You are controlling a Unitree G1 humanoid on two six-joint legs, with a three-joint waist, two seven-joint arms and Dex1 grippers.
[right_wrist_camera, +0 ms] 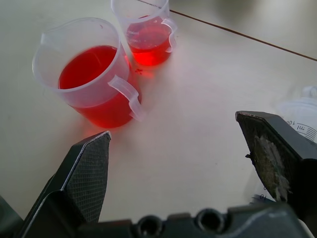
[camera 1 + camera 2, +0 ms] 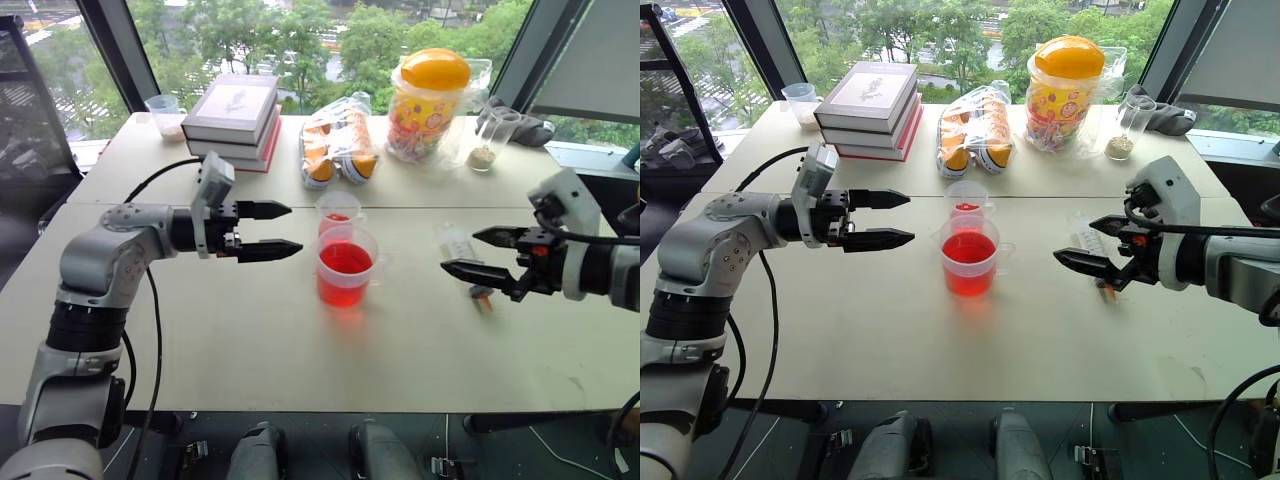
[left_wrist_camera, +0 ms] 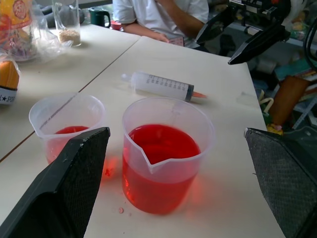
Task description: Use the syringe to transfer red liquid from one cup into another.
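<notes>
Left eye view: books (image 2: 235,118) behind cups (image 2: 345,262).

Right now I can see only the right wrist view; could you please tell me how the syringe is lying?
Observer: The syringe lies flat on the table, orange tip toward the robot's edge.
Operator: Thanks. Where is the left gripper?
Observer: The left gripper hangs open and empty, just left of the wide handled cup.
Operator: What sits behind the cups?
Observer: A clear bag of snacks, beyond the table seam.
</notes>
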